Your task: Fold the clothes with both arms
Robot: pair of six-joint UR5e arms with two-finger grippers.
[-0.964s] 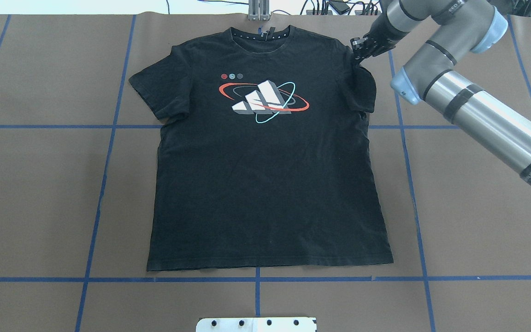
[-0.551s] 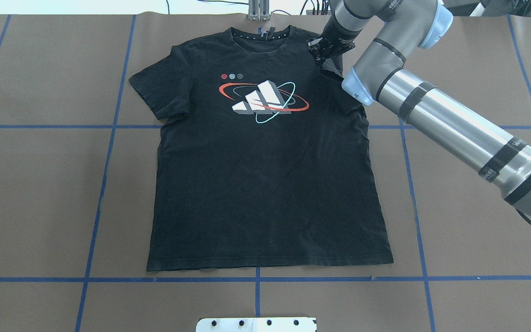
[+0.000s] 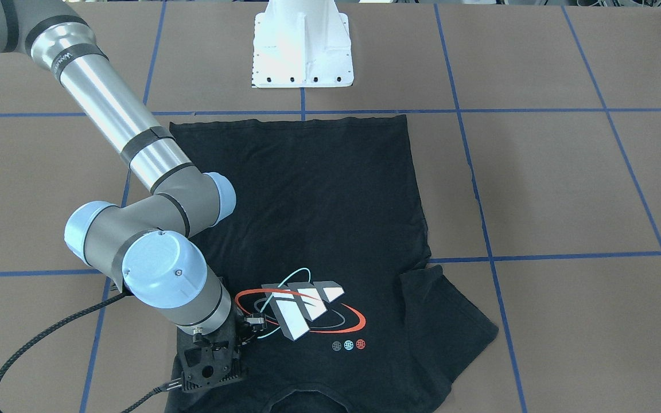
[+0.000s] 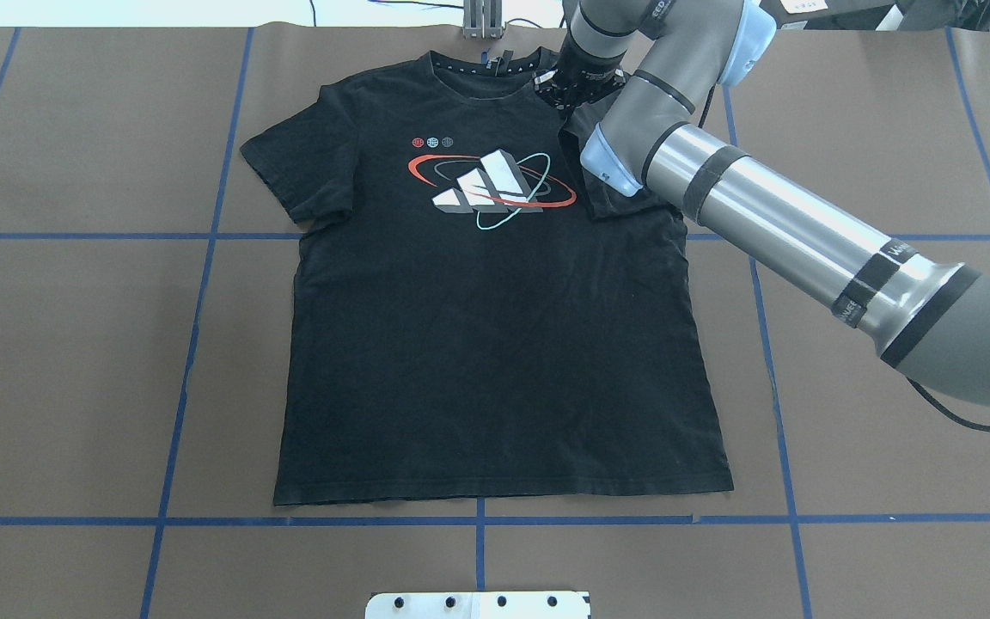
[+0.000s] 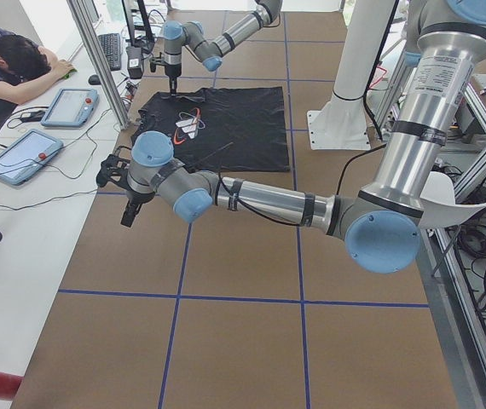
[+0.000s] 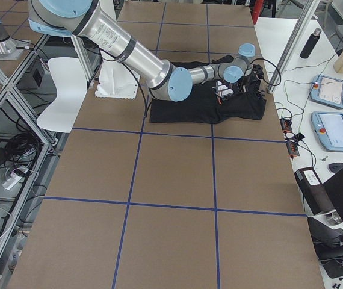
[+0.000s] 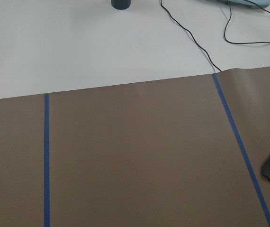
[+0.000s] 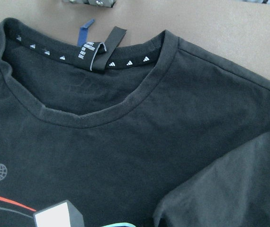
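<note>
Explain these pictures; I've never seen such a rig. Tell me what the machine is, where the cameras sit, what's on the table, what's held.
A robot: two jointed arms by a white pedestal, at a table papered brown with blue tape lines. One camera looks down from behind it, one faces it across the table, two watch from the table's ends, and one rides on each wrist. A black T-shirt lies flat, logo up. The right gripper pinches its sleeve, which lies over the chest near the collar. The left gripper hangs over bare paper beside the shirt; open or shut, I cannot tell.
</note>
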